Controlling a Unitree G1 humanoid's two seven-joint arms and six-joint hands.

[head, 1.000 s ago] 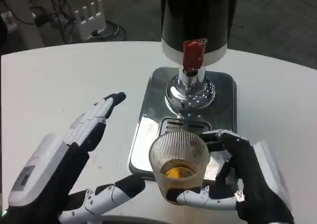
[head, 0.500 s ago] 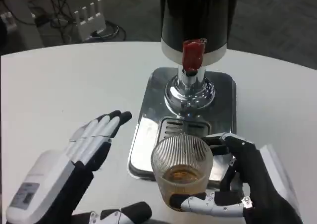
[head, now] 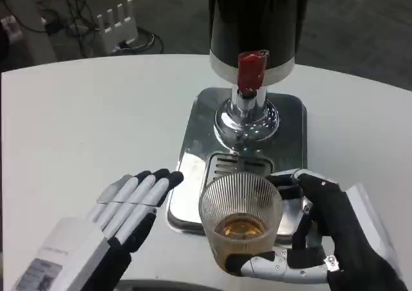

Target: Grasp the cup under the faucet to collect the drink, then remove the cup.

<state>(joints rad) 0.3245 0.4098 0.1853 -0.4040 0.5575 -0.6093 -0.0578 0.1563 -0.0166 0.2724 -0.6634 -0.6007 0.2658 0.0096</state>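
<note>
Two hands appear in the head view, with one cup [head: 241, 221] between them. The cup, a ribbed clear glass holding a shallow layer of amber drink, is held over the near edge of the steel drip tray [head: 193, 175], nearer the camera than the faucet [head: 247, 111] with its red lever [head: 252, 69]. Judged from this, collection is done and removal is under way; carrying the cup clear of the dispenser [head: 257, 20] and setting it on the white table [head: 84, 123] remains. The right hand [head: 328, 233] wraps the cup, thumb across its near lower wall, fingers [head: 293, 178] curled behind its far side. The left hand [head: 122, 214] holds nothing: its fingers lie straight, side by side, tips just beside the tray's left edge.
</note>
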